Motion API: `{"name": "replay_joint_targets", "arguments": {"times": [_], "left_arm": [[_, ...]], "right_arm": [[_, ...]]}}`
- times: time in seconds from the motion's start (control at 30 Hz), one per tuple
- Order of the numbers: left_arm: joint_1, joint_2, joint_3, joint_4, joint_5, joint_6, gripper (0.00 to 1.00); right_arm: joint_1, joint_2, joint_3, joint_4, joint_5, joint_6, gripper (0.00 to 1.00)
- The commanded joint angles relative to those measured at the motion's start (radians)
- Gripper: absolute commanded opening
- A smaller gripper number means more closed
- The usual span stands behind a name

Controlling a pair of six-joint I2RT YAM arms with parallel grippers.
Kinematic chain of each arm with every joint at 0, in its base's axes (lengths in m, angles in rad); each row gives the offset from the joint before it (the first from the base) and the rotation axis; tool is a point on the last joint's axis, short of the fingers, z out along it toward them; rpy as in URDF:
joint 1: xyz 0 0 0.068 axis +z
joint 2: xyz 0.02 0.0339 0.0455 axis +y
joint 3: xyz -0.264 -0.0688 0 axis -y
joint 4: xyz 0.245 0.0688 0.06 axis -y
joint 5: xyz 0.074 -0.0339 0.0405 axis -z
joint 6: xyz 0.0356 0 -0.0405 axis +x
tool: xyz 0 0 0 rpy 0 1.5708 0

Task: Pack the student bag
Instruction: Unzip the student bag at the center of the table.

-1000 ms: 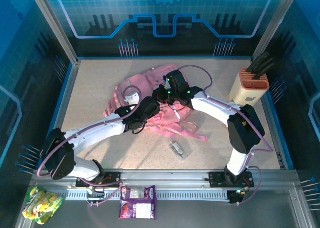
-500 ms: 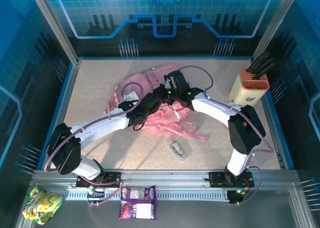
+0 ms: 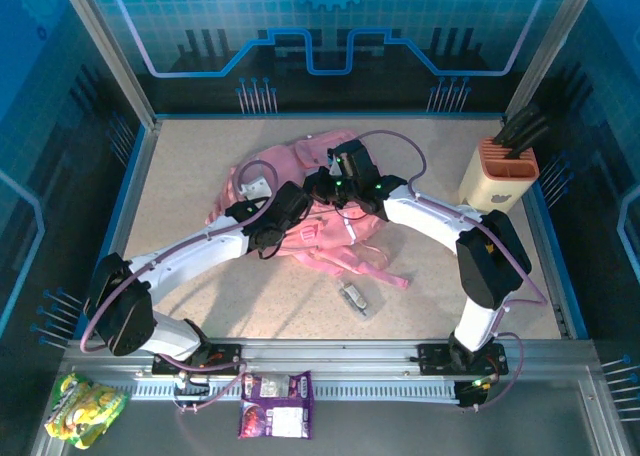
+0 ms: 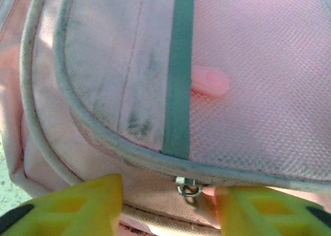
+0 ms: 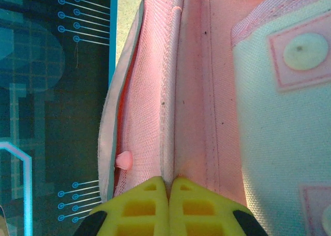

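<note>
Student bag [image 3: 308, 152] noted lying crumpled on the table [image 3: 180, 176] at centre, pushed slightly toward 12 o'clock; a pink strap [image 3: 385, 274] is trailed out toward 5 o'clock. The bag's middle is covered from above by both arms, which meet over it. Left gripper [image 4: 169, 194] is held over the grey front pocket with its yellow fingers [image 4: 77, 205] parted and nothing clasped; a small metal zip slider [image 4: 189, 187] is seen between them, untouched. A dark green stripe [image 4: 178, 65] and a pink rubber tab [image 4: 211, 82] are seen on the pocket beyond. Right gripper [image 5: 168, 189] is clenched, a pink seam of the bag being pinched where the fingertips meet. A small clear packet [image 3: 354, 298] is left on the table at 5 o'clock of the bag. A beige knife block [image 3: 500, 171] with dark handles is stood at 3 o'clock, well apart. On the near rail, at 6 to 7 o'clock, a purple snack bag [image 3: 276, 404] and a yellow-green snack bag [image 3: 85, 408] are laid.
</note>
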Motion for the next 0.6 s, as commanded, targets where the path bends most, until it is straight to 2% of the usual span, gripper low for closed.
{"name": "replay_joint_targets", "arguments": {"times": [0.0,0.23,0.4,0.47,0.57], "left_arm": [[0.023,-0.021,0.015,-0.023,-0.026,0.03,0.47],[0.029,0.002,0.006,0.018,0.028,0.014,0.37],[0.028,0.014,0.007,0.108,0.052,0.006,0.43],[0.028,0.032,0.012,0.119,0.037,-0.015,0.39],[0.027,0.043,-0.003,0.153,0.016,-0.045,0.29]], "right_arm": [[0.005,-0.062,0.033,0.063,-0.029,-0.007,0.0],[0.005,-0.058,0.028,0.072,-0.032,-0.004,0.0],[0.008,-0.057,0.028,0.077,-0.03,-0.004,0.0],[0.008,-0.055,0.024,0.083,-0.029,-0.001,0.0],[0.008,-0.052,0.026,0.076,-0.029,-0.007,0.0]]}}
